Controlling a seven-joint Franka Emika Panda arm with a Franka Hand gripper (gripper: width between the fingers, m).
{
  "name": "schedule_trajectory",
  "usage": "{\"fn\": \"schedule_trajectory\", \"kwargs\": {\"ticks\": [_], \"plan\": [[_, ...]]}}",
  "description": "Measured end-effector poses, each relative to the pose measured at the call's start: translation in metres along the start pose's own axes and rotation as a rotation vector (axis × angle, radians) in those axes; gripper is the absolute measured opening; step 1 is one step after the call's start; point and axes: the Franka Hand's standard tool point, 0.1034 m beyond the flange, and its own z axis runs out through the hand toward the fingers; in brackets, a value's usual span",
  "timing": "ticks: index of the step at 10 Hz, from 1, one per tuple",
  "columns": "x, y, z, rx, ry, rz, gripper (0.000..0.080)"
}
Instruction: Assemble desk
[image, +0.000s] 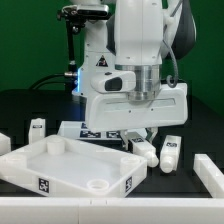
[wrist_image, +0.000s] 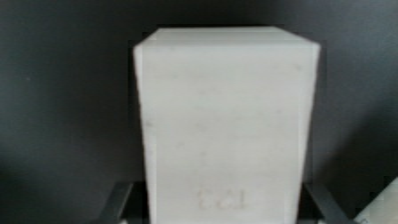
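Exterior view: one desk top (image: 60, 165), front, toward exterior view's left. Three legs (image: 172, 150): one lying behind top (image: 37, 128), two close together by top's right corner. Arm hides much of marker board (image: 95, 130). Gripper (image: 142, 133) low over one of the pair.

Wrist view: one leg (wrist_image: 228, 120) fills frame between fingers (wrist_image: 125, 205); cannot tell whether jaws clamp it. Only exterior view shows top.

We see a white desk top (image: 25, 165) carrying black-and-white tags, a white leg (wrist_image: 228, 110) against black, a white marker board (image: 97, 131) printed with black tags, a black counter (image: 30, 105) and a green backdrop (image: 25, 40).
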Motion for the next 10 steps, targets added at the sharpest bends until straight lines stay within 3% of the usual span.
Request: {"fn": "schedule_trajectory", "kwargs": {"ticks": [4,7,10], "plan": [[-0.032,-0.041,-0.012,0.014,-0.027,0.232,0.0269],[-0.047,-0.045,-0.003,0.017,-0.053,0.282,0.0269],[-0.048,-0.042,-0.002,0.013,-0.045,0.281,0.0269]]}}
